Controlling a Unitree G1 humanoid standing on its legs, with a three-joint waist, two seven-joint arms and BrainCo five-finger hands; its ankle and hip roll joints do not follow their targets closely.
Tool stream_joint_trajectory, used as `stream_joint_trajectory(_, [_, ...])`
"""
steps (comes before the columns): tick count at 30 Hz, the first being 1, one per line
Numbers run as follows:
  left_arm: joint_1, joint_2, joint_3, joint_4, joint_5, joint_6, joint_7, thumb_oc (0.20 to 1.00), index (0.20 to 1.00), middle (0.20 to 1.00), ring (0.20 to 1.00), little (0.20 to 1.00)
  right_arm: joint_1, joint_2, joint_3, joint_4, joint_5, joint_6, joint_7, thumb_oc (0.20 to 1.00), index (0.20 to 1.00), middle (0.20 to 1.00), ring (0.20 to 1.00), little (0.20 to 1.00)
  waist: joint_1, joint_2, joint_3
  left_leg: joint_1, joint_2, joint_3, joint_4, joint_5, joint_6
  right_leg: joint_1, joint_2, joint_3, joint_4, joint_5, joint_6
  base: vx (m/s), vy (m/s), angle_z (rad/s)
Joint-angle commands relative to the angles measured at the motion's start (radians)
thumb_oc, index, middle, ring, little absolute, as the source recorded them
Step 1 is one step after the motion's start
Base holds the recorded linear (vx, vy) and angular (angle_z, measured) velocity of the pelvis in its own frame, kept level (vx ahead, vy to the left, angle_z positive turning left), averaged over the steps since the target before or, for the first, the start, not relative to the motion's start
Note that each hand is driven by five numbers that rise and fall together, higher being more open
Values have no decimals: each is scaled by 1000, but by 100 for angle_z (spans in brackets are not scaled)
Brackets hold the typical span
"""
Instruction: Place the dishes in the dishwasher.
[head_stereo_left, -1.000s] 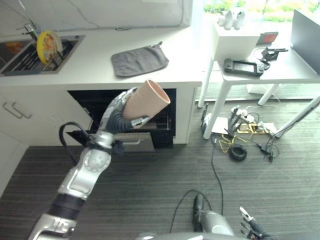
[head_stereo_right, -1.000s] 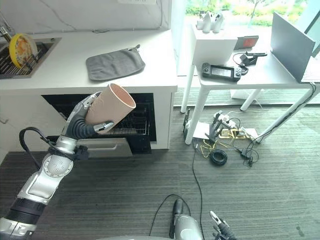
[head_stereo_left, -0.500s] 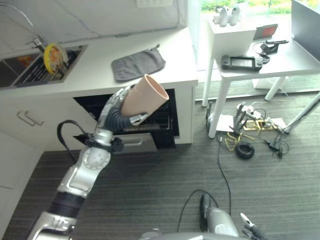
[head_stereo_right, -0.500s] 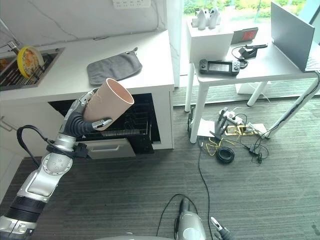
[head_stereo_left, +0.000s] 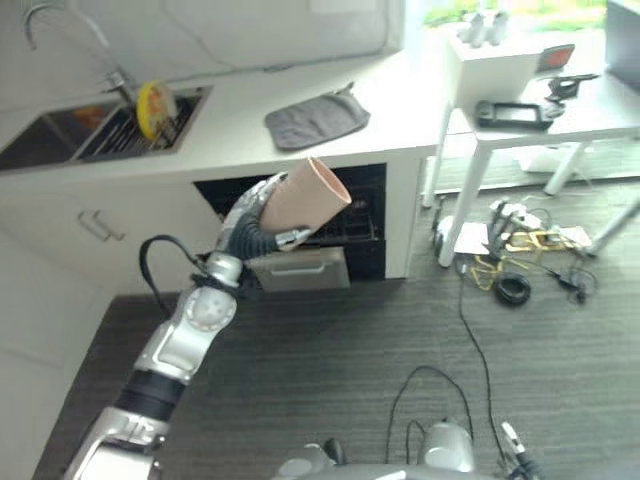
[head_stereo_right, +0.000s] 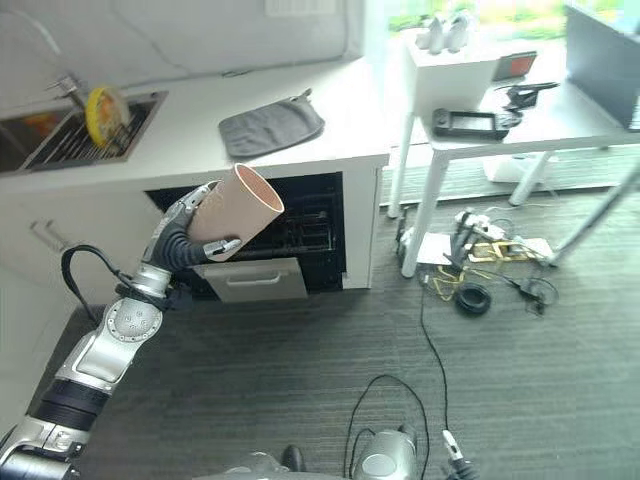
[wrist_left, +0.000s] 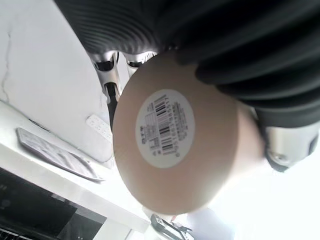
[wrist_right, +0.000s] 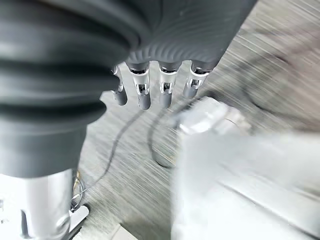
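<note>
Steel sink sits at the far left of the white counter, with a yellow plate standing on edge in the rack inside it. To the right of the sink, a grey cloth pad lies flat on the counter.

Below the counter the dishwasher stands open, its dark cavity and wire rack showing, with a pale drawer front pulled out at its near edge. In front of that opening the left hand holds a tan cup up in the air, tilted with its open mouth pointing right and up. The fingers are curled round the cup's body and the thumb presses in from the near side. From the wrist camera the cup's flat base faces out, with a white barcode sticker in the middle.

Further right, a white side table carries a dark handheld device, and a tangle of cables lies on the grey floor beneath it.

The right hand hangs low above the floor, its fingers straight and relaxed with nothing in them.
</note>
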Motion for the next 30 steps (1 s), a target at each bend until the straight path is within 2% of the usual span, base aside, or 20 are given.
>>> stream_joint_trajectory(1, [-48,56,41,-142,-5,-9,40,200,200,200,200,200,12,-30,15,1,-19,-26,2,1000,1000,1000,1000,1000,-25,-15,-9,19,29,13,-81,47,-18,96,84,43,-232,-39,48,63,-136,-20])
stream_joint_trajectory(4, [-40,72,51,-161,-9,1,39,200,200,200,200,200,6,-23,18,10,-36,-29,7,1000,1000,1000,1000,1000,-29,-29,-6,40,20,34,-108,36,-19,68,90,50,-331,60,77,185,-209,16])
stream_joint_trajectory(8, [-8,69,75,-169,-12,-12,19,200,200,200,200,200,17,-26,35,8,-22,-40,24,1000,1000,1000,1000,1000,-28,-30,-23,25,55,41,-63,33,-33,103,149,64,-343,-6,35,295,-376,48])
stream_joint_trajectory(9, [5,65,75,-175,-5,-3,31,200,200,200,200,200,14,-35,39,1,-40,-45,36,1000,1000,1000,1000,1000,-29,-35,-25,7,69,25,3,14,-41,116,173,83,-340,-33,10,277,-357,44])
stream_joint_trajectory(13, [28,68,89,-172,-12,9,63,200,200,200,200,200,5,-63,56,-19,-64,-30,42,1000,1000,1000,1000,1000,-27,-50,-23,-45,90,0,214,-68,-44,134,201,105,-307,-93,-28,222,-265,-2])
stream_joint_trajectory(15, [34,71,101,-172,-24,11,73,200,200,200,200,200,6,-73,66,-19,-84,-30,45,1000,1000,1000,1000,1000,-21,-58,-12,-116,115,-17,379,-69,-50,149,219,109,-292,-119,-58,192,-247,-24])
stream_joint_trajectory(16, [37,73,112,-170,-37,11,68,200,200,200,200,200,9,-80,66,0,-95,-41,55,1000,1000,1000,1000,1000,-19,-59,-5,-170,133,-36,469,-40,-59,159,239,118,-285,-135,-80,145,-190,-22])
stream_joint_trajectory(17, [38,72,116,-164,-42,8,61,200,200,200,200,200,15,-86,63,11,-90,-45,59,1000,1000,1000,1000,1000,-19,-63,1,-207,148,-34,478,24,-61,162,252,115,-290,-125,-98,183,-121,-20])
stream_joint_trajectory(18, [38,71,115,-163,-42,7,61,200,200,200,200,200,16,-86,62,13,-89,-45,59,1000,1000,1000,1000,1000,-19,-59,-1,-202,147,-51,480,7,-74,171,256,122,-288,-140,-92,177,26,-12])
stream_joint_trajectory(19, [36,66,118,-157,-43,-3,45,200,200,200,200,200,18,-97,48,30,-74,-40,62,1000,1000,1000,1000,1000,-21,-54,5,-197,154,-36,383,68,-75,176,264,116,-293,-132,-100,246,163,-5])
stream_joint_trajectory(21, [40,56,117,-164,-32,-19,40,200,200,200,200,200,18,-111,36,38,-58,-37,64,1000,1000,1000,1000,1000,-18,-38,11,-183,185,-60,192,187,-116,195,267,112,-301,-144,-102,233,259,-4])
stream_joint_trajectory(23, [46,44,117,-172,-14,-28,48,200,200,200,200,200,12,-120,33,29,-43,-33,61,1000,1000,1000,1000,1000,-11,-23,13,-182,219,-105,64,259,-138,199,261,122,-294,-154,-97,201,323,3])
stream_joint_trajectory(24, [50,41,127,-171,-15,-34,42,200,200,200,200,200,5,-121,37,18,-35,-32,54,1000,1000,1000,1000,1000,-14,-18,9,-170,233,-100,25,227,-133,193,239,117,-268,-168,-89,342,528,-38])
stream_joint_trajectory(25, [42,33,118,-151,-6,-38,13,200,200,200,200,200,10,-98,36,-1,11,-31,21,1000,1000,1000,1000,1000,-18,-15,2,-139,223,-71,4,191,-136,200,191,88,-224,-190,-67,358,528,-52])
stream_joint_trajectory(30, [30,7,92,-143,32,-26,24,200,200,200,200,200,28,-54,46,-18,-10,-11,-31,1000,1000,1000,1000,1000,-15,5,-4,-86,162,-96,-69,179,-127,193,138,84,-198,-175,-35,179,307,14])
